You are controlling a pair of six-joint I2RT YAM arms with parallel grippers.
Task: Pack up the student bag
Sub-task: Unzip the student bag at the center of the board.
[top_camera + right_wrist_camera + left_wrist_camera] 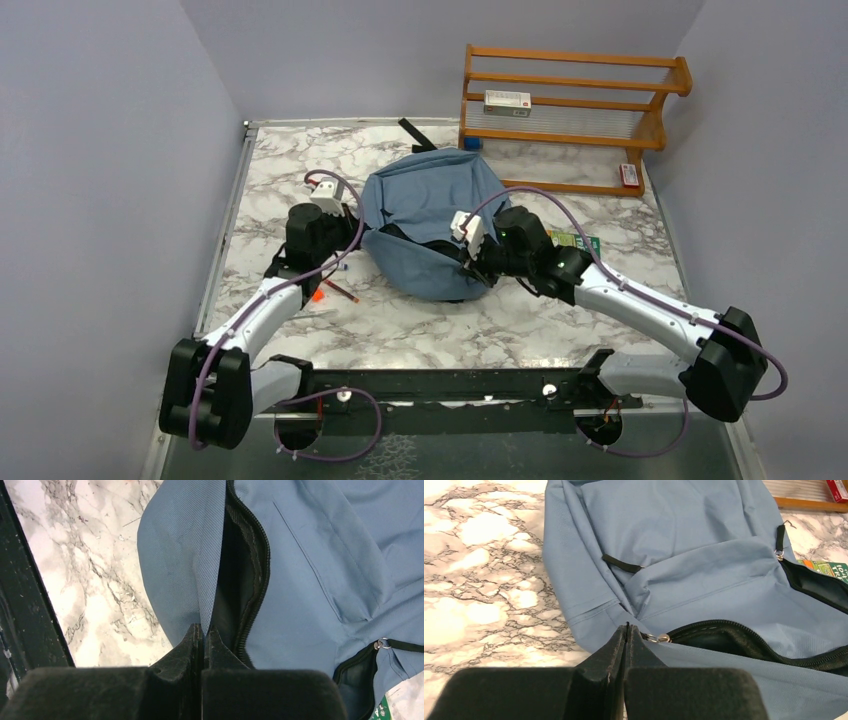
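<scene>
The student bag point(425, 200), a soft dusty-blue backpack, lies in the middle of the marble table with its main zipper partly open on a dark inside point(719, 640). My left gripper point(357, 240) is at the bag's left edge, shut point(627, 628) on the thin black zipper pull beside the metal slider ring point(659, 638). My right gripper point(470, 262) is at the bag's near right side, shut point(202, 628) on the blue fabric lip of the opening, next to the zipper teeth point(257, 580).
A wooden rack point(570, 110) stands at the back right with a white box point(507, 101) on it and a small red box point(628, 175) at its foot. A green book point(577, 241) lies beside the bag's right side. Small orange and red items point(330, 292) lie near my left arm.
</scene>
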